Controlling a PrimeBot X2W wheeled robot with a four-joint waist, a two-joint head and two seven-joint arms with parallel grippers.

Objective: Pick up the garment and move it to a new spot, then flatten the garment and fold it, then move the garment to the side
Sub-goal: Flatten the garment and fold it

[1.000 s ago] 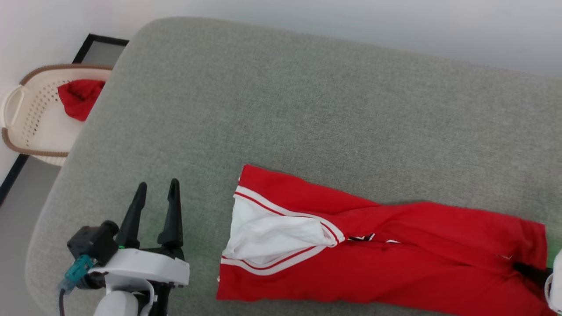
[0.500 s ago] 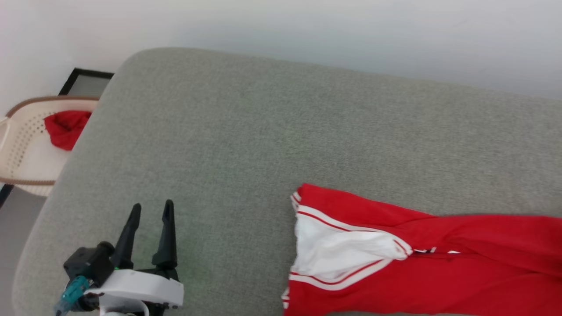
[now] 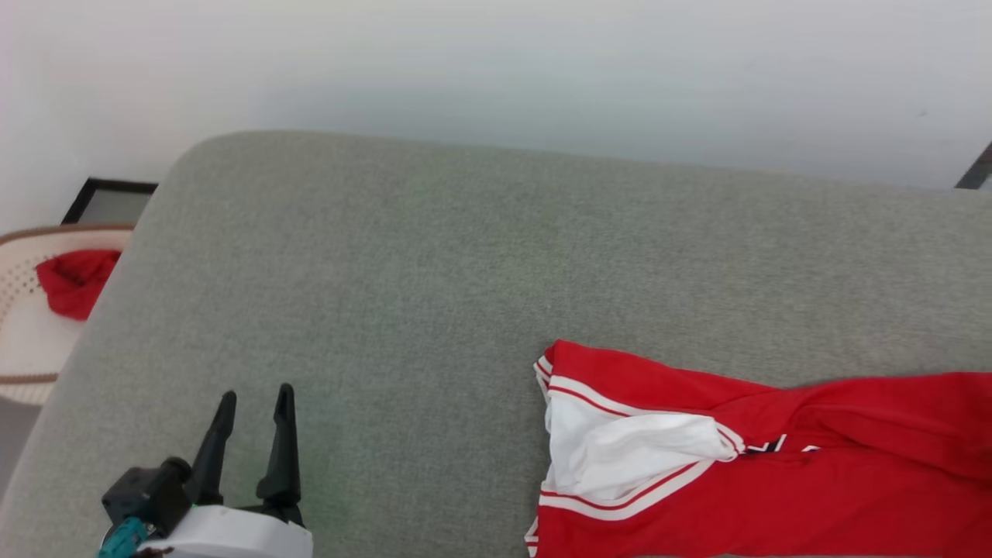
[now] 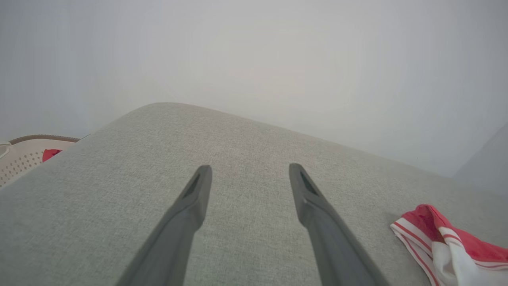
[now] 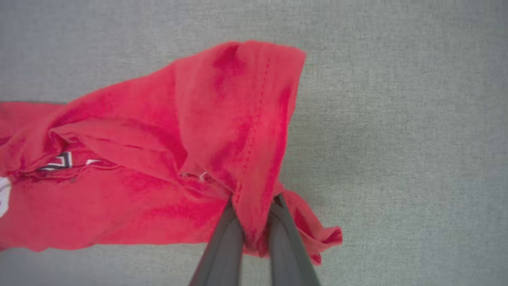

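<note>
The garment, a red jersey with a white sleeve and striped trim, lies bunched lengthwise at the lower right of the grey cushion, running off the head view's right edge. In the right wrist view my right gripper is shut on a fold of the garment's red edge, which is lifted slightly. My left gripper stands open over bare cushion, well left of the garment. The left wrist view shows its fingers spread, with the garment's striped sleeve end off to the right.
A cream perforated basket holding a small plain red cloth stands past the cushion's left edge. A pale wall runs behind the cushion. A dark-framed panel lies on the floor by the basket.
The head camera has tilted up and turned, shifting the whole picture. Against the cushion, the garment has slid to the right, held by my right gripper. The left gripper stays open.
</note>
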